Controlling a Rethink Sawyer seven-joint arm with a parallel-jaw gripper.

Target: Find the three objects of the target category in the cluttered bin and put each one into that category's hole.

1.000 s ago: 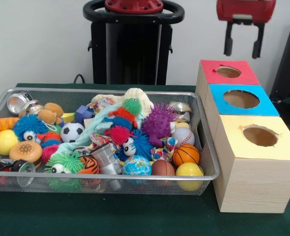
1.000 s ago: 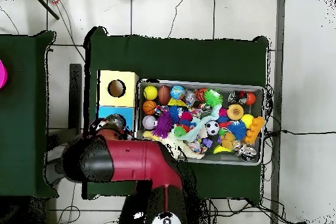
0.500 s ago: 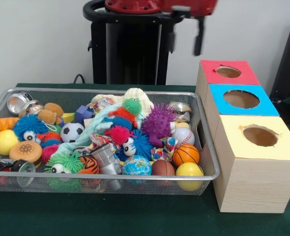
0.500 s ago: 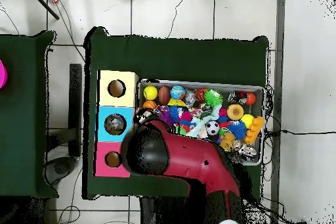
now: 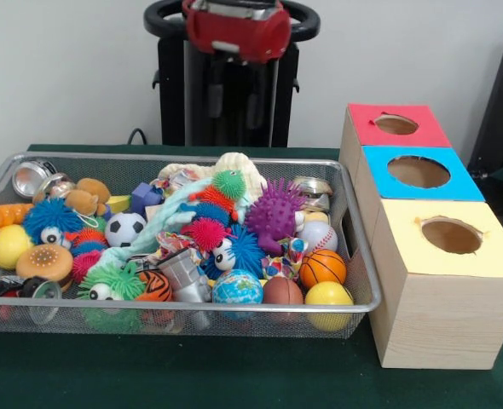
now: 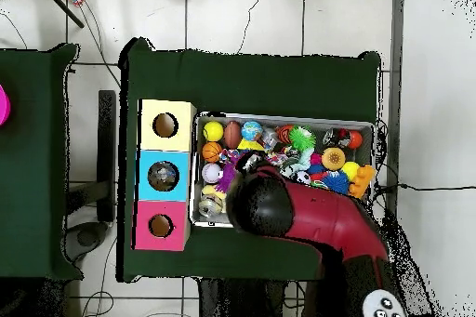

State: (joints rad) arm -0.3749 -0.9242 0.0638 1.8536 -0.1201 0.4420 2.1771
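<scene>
Green cloth covers the surface (image 5: 192, 375), where a wire bin (image 5: 358, 256) full of toys sits just beside three wooden boxes: red (image 5: 396, 125), blue (image 5: 419, 173) and yellow (image 5: 450, 236), each with a hole on top. A second ago the gripper (image 5: 232, 98) hung above the red box at about 2 o'clock in the front view; now it is at 12 o'clock, high over the far rim of the bin, with the arm (image 6: 307, 216) covering the bin's near half in the overhead view. Its jaws hang against the dark pedestal and nothing shows between them, and they are spread wide. The swing away from the holes and back to the clutter reads as the start of a fresh search. Which category is wanted is not shown; if it is balls, candidates lie along the bin's 5 o'clock corner in the front view: a basketball (image 5: 322, 267), a yellow ball (image 5: 329, 296), a globe ball (image 5: 237, 287) and a baseball (image 5: 318, 234). All are well below the gripper and untouched
</scene>
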